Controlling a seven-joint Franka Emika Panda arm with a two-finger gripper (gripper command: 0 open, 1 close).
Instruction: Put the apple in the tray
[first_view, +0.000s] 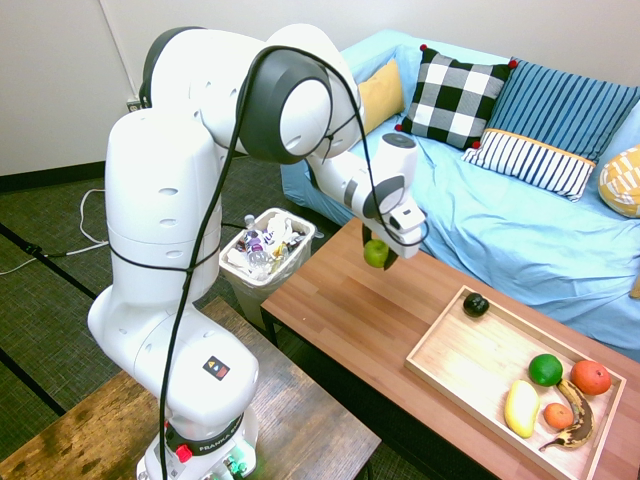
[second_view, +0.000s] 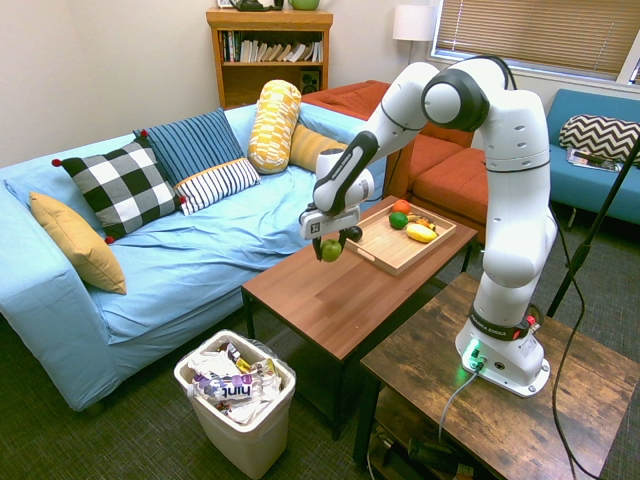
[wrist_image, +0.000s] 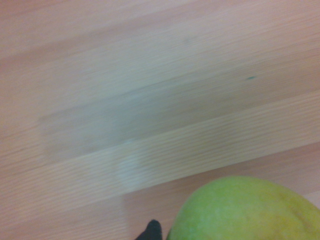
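Tool (first_view: 378, 252): one, on white arm, pointing down, clamped on the apple (first_view: 375, 253); apple light yellow-green, glossy, hanging clear above the counter (first_view: 350, 310), not touching it; same apple fills a corner of the wrist view (wrist_image: 245, 210) with bare wood grain beneath; tray (first_view: 470, 365): one, light wood, low rim, resting on the counter, well apart from the apple toward the counter's far end; near half of tray bare but for the small dark fruit; tray contents, all at the end farthest from the apple save one: small dark fruit (first_view: 476, 305) in the corner nearest the apple, darker green round fruit (first_view: 545, 369), two orange-red fruits (first_view: 590, 377), yellow fruit (first_view: 521, 408), browned banana (first_view: 574, 418); step in hand, judged: carry, with apple lifted and not yet over the tray; next move, judged: travel along the counter toward the tray, height kept to clear the rim, descent onto the bare part of the near half away from the dark fruit, then release low so the round apple does not roll
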